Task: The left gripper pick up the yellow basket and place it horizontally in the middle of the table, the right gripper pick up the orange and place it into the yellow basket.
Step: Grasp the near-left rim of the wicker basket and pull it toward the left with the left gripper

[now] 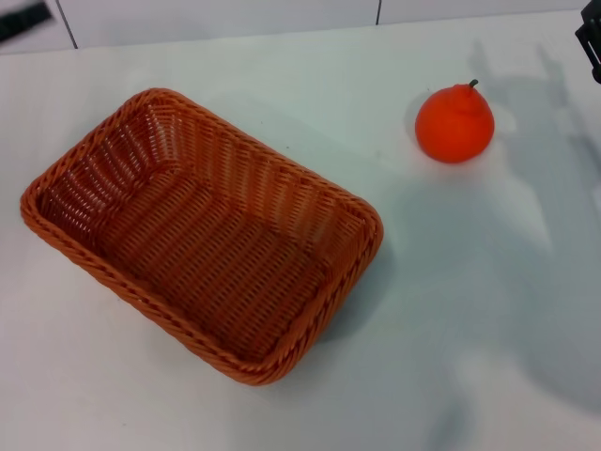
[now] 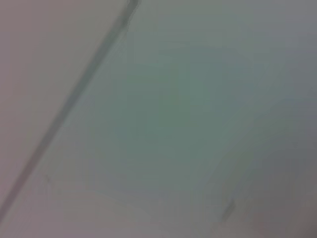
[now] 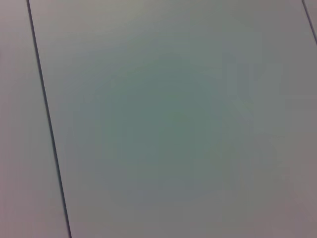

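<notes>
The basket (image 1: pixel 202 235), orange-brown woven wicker, lies empty on the white table (image 1: pixel 451 310), left of centre and turned diagonally. The orange (image 1: pixel 454 122) sits upright at the far right, well apart from the basket, its dark stem pointing up. Only a dark sliver of the left gripper (image 1: pixel 23 21) shows at the far left corner of the head view, away from the basket. A black piece of the right gripper (image 1: pixel 592 42) pokes in at the far right edge, beyond the orange. Both wrist views show only a plain pale surface with dark seams.
The table's far edge meets a pale panelled wall (image 1: pixel 216 19) with dark seams. Arm shadows fall on the table right of the orange. Bare tabletop lies between the basket and the orange and along the near side.
</notes>
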